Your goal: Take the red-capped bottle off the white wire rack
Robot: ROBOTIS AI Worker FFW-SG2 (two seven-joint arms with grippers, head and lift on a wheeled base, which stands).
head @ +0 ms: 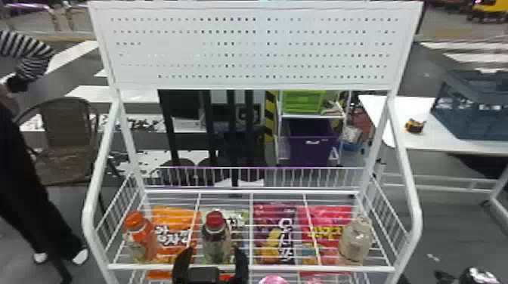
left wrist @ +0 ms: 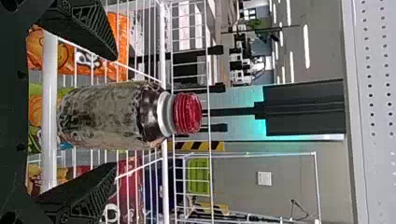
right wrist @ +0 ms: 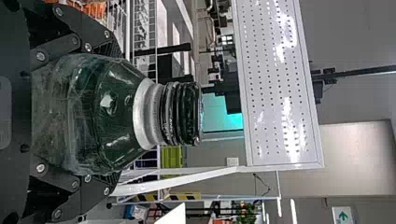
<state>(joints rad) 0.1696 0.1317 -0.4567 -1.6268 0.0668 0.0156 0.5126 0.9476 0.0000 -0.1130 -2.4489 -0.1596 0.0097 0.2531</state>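
1. Head view: the red-capped bottle [head: 216,241] stands upright on the white wire rack [head: 251,269], near its front rail. The orange-capped bottle [head: 140,238] stands towards the left end of the same shelf and a pale bottle [head: 355,241] near the right end, each well apart from it. Four snack bags [head: 275,234] show through the wires. Above the shelf is the white perforated panel [head: 249,49]. The left gripper [head: 214,251] is at the front rail, its two fingers spread, one towards each side of the red-capped bottle. The right gripper [head: 446,277] is at the bottom edge, off to the right of the rack, with only a little of it in sight.

2. Left wrist view: the left gripper [left wrist: 115,112] is released, its fingers well parted. The red-capped bottle is between them, with a gap on either side, so neither finger touches it. Its red cap is on, above a pale neck ring, and the fingers are level with the body, below the cap. Wires and bags show around and behind it.

3. Right wrist view: the right gripper [right wrist: 116,114] is grasping a green bottle [right wrist: 109,112] by its body, a finger against each side. The neck and dark top stick out past the fingers.
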